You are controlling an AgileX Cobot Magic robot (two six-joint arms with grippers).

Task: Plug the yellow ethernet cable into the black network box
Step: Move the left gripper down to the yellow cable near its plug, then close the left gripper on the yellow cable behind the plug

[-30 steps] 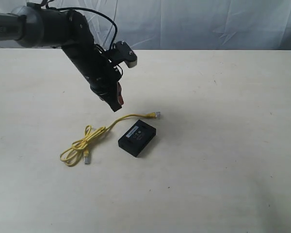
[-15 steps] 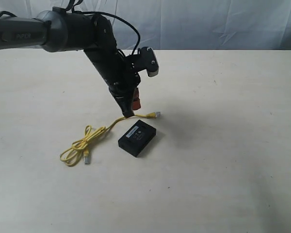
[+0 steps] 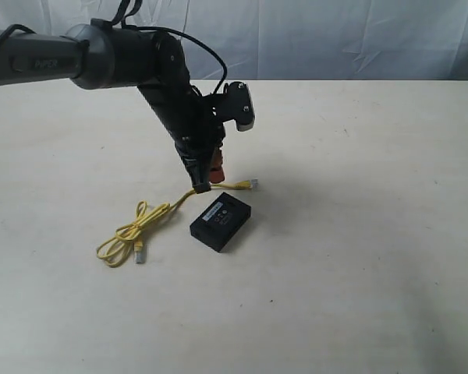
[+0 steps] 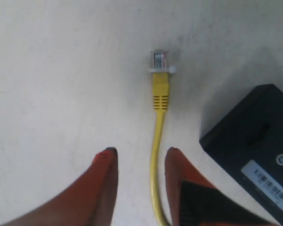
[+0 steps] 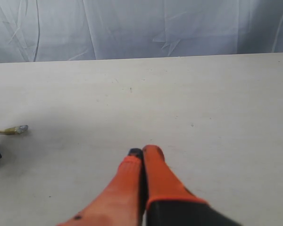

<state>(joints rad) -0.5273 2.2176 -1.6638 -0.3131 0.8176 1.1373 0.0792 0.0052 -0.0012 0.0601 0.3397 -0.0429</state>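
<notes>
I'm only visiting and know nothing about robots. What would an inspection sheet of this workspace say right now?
Surface: pale beige tabletop, matte, with a few small dark specks.
Job's things: thin yellow ethernet cable, partly in a loose coil; its clear plug lies free beside the small flat black network box with a white label; not plugged in.
Clutter: nothing seen.
Grippers: left gripper open, orange fingers either side of the cable behind the plug; right gripper shut, holding nothing, over bare table.
Cables: black lead looping over the left arm.
Surroundings: wrinkled pale blue-grey cloth backdrop.
</notes>
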